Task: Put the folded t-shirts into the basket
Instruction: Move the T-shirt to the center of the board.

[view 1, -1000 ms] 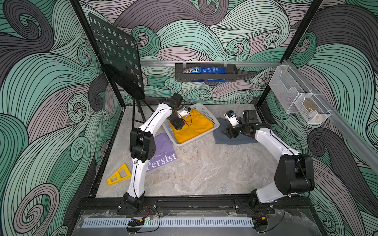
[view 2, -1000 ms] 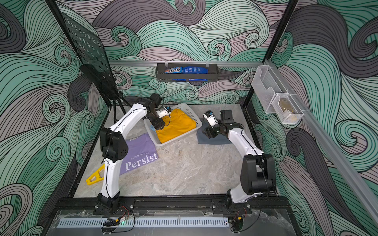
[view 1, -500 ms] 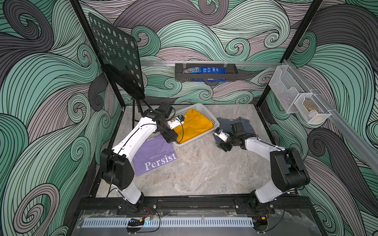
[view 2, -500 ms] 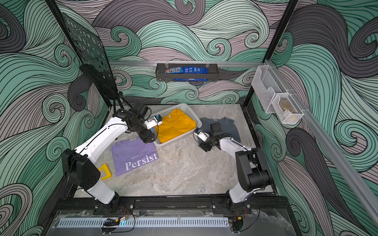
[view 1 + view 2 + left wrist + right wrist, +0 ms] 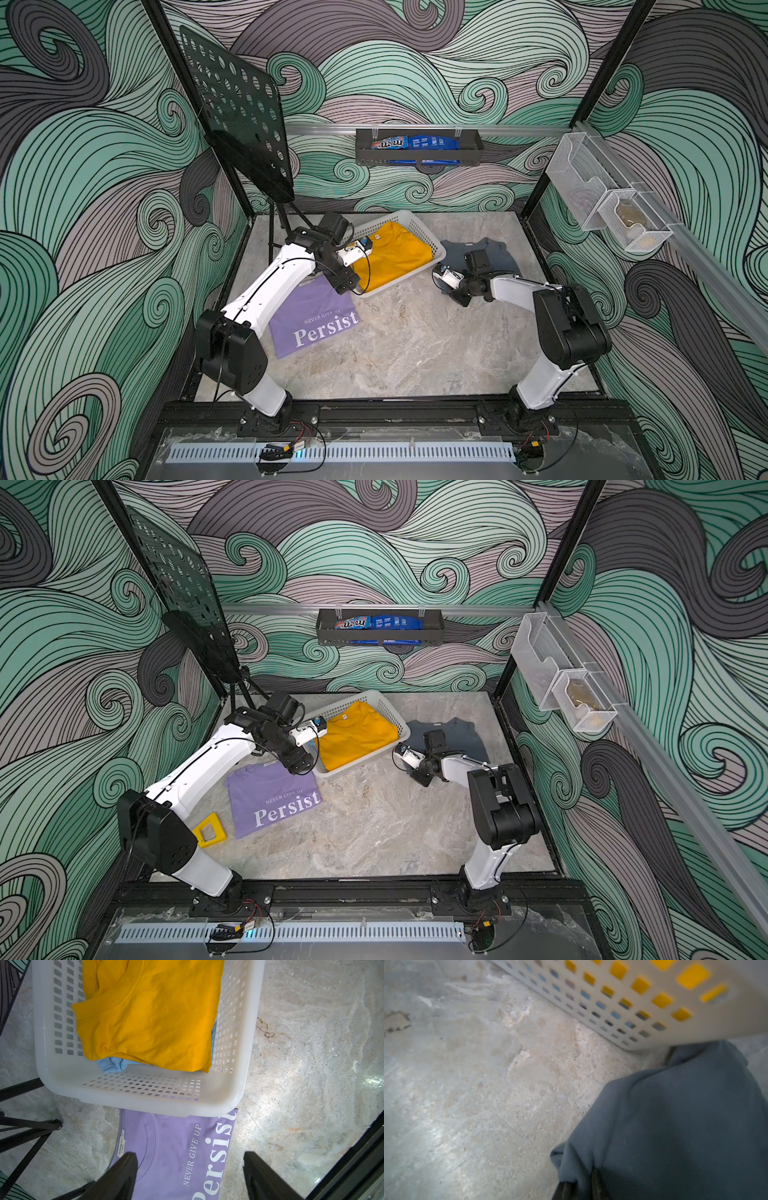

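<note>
Because the folded t-shirts are light, limp cloth with no stiffness of their own, you should expect any of them to sag and unfold if lifted by a single layer. Take hold across a folded edge, so all the layers rise together. Nothing here looks fragile or slippery, though cloth will probably drag on the stone-patterned surface (image 5: 415,345).

Read a top view with twelve o'clock at the back wall. The basket (image 5: 399,280) sits at about twelve o'clock, with the mustard t-shirt (image 5: 395,257) on top inside it and the light blue t-shirt (image 5: 110,1065) peeking out beneath.

The grey t-shirt (image 5: 496,253) lies on the surface at two o'clock, just beside the basket's corner. The right jaws are clenched on a bunched fold at its near edge, as the right wrist view shows. That pinch looks thin, so the rest may trail.

The lavender t-shirt (image 5: 311,324) lies at nine o'clock. The left jaws stand released and wide above its collar end. That end runs under the basket's near rim, and you cannot tell whether the basket rests on it, so judge on sliding it clear first.

Its white print reads "NEVER GIVE UP Persist" (image 5: 326,328); the neck label (image 5: 121,1145) is too small to read surely. In the black tray (image 5: 419,156) on the back wall, one packet (image 5: 388,143) shows the m&m's logo. You will not make out the text on the blue packet (image 5: 432,142) beside it.
</note>
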`<state>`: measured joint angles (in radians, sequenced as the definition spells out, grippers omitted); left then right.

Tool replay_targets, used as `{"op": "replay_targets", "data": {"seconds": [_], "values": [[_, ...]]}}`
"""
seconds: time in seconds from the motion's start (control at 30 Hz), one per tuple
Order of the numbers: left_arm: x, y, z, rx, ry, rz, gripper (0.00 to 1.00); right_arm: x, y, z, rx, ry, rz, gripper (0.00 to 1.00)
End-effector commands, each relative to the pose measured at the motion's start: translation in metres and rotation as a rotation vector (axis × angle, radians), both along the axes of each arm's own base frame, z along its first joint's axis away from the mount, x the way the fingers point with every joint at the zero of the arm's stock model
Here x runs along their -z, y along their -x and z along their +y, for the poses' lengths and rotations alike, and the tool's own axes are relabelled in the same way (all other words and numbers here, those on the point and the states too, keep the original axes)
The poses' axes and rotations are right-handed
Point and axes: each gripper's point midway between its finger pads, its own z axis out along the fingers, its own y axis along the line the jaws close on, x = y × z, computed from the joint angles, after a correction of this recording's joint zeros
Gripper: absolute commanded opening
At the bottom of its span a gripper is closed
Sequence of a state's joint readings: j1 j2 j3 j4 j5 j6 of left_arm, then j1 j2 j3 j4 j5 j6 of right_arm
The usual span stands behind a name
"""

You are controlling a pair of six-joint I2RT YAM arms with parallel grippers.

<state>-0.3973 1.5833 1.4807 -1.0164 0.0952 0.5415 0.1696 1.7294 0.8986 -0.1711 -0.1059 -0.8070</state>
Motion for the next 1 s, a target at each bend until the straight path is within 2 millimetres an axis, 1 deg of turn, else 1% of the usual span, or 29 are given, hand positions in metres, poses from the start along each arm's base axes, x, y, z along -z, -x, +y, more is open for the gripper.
{"op": "replay_targets", "data": {"seconds": [0.0,0.07,0.13,0.23,0.33,0.47,0.57,0.6,0.67,0.73,0.8,0.83,0.87,0.97], "values": [[-0.009,0.002,0.004,-0.002,-0.001,-0.041,0.83,0.0,0.025,-0.03,0.049,0.045,0.044,0.1],[-0.008,0.004,0.007,0.0,-0.009,-0.044,0.83,-0.001,0.046,-0.037,0.031,0.059,0.063,0.05],[-0.007,0.005,0.011,-0.005,-0.023,-0.054,0.83,-0.002,0.073,-0.037,-0.022,0.067,0.091,0.02],[-0.009,0.007,0.016,-0.019,-0.029,-0.067,0.83,-0.005,0.114,-0.019,-0.153,0.047,0.141,0.02],[-0.011,0.011,0.019,-0.029,-0.028,-0.061,0.83,-0.007,0.147,0.016,-0.289,0.039,0.182,0.02],[-0.014,0.014,0.022,-0.041,-0.026,-0.06,0.83,-0.007,0.193,0.074,-0.479,0.047,0.249,0.01],[-0.016,0.016,0.022,-0.046,-0.021,-0.049,0.84,-0.009,0.228,0.108,-0.605,0.06,0.298,0.02],[-0.016,0.018,0.021,-0.043,-0.015,-0.042,0.84,-0.01,0.237,0.117,-0.64,0.057,0.305,0.03],[-0.015,0.021,0.018,-0.039,0.001,-0.02,0.84,-0.014,0.246,0.131,-0.679,0.038,0.318,0.05],[-0.015,0.025,0.014,-0.031,0.027,0.0,0.84,-0.019,0.244,0.138,-0.681,0.015,0.323,0.12],[-0.013,0.031,0.008,-0.008,0.057,0.026,0.84,-0.023,0.238,0.139,-0.667,0.003,0.316,0.25],[-0.011,0.035,0.004,0.014,0.074,0.04,0.84,-0.025,0.236,0.14,-0.66,-0.013,0.319,0.35],[-0.009,0.04,-0.002,0.044,0.105,0.059,0.85,-0.029,0.235,0.141,-0.655,-0.037,0.325,0.42],[-0.004,0.051,-0.018,0.096,0.19,0.092,0.88,-0.046,0.229,0.139,-0.62,-0.121,0.362,0.59]]}}
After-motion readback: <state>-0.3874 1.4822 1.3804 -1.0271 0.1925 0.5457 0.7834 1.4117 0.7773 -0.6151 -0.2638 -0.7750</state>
